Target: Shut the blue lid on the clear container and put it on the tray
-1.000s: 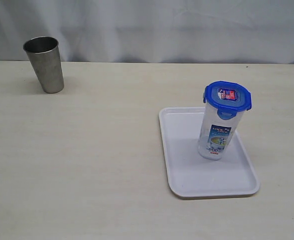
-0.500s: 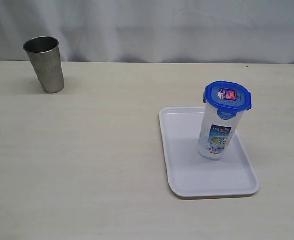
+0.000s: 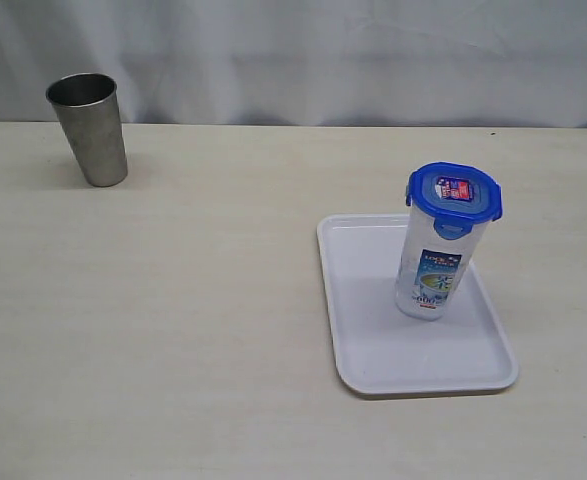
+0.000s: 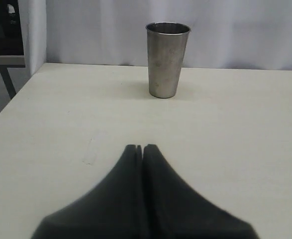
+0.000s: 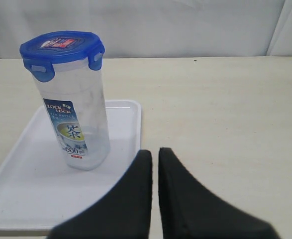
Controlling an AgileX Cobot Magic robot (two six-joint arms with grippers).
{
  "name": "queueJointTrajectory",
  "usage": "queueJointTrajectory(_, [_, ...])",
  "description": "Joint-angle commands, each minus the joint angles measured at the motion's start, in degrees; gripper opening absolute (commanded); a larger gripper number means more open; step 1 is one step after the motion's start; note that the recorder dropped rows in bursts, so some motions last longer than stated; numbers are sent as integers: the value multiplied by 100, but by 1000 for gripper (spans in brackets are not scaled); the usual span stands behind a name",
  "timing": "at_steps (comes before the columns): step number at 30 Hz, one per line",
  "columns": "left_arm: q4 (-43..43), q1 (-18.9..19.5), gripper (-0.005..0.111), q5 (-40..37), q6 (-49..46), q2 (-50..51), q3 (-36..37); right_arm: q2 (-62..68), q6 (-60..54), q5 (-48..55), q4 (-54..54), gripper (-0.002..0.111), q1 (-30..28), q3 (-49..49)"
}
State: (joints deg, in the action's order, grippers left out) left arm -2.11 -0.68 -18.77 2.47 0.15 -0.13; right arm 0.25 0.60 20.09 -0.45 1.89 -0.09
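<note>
Nothing on the desk is seen to have shifted across the last second. In the exterior view the clear container (image 3: 435,265) is found upright inside the rim of the tray (image 3: 373,350), exactly as it was a moment before, and no arm is shown there. The blue lid (image 3: 454,192) is seated on the container's mouth. In the right wrist view two of its flaps appear folded down, though the others cannot be checked.

The left pincer (image 4: 139,148) is clenched on nothing, tips together, well above the bare desk (image 3: 193,320). It is pointed toward the steel cup (image 3: 90,128), which is set well apart from the tray. The right pincer (image 5: 155,152) is likewise clenched and empty, held near the tray's edge and clear of the container.

The stillness is judged to mean that the task is finished, or all but: lid on, container set down, both arms drawn back.
</note>
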Motion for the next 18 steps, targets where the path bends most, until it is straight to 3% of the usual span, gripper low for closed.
queueJointTrajectory(1, [-42, 11, 0, 26, 37, -15, 13, -25, 3, -52, 2, 5, -40, 9])
queueJointTrajectory(18, [-30, 11, 0, 16, -108, -15, 13, -25, 3, -52, 2, 5, -40, 9])
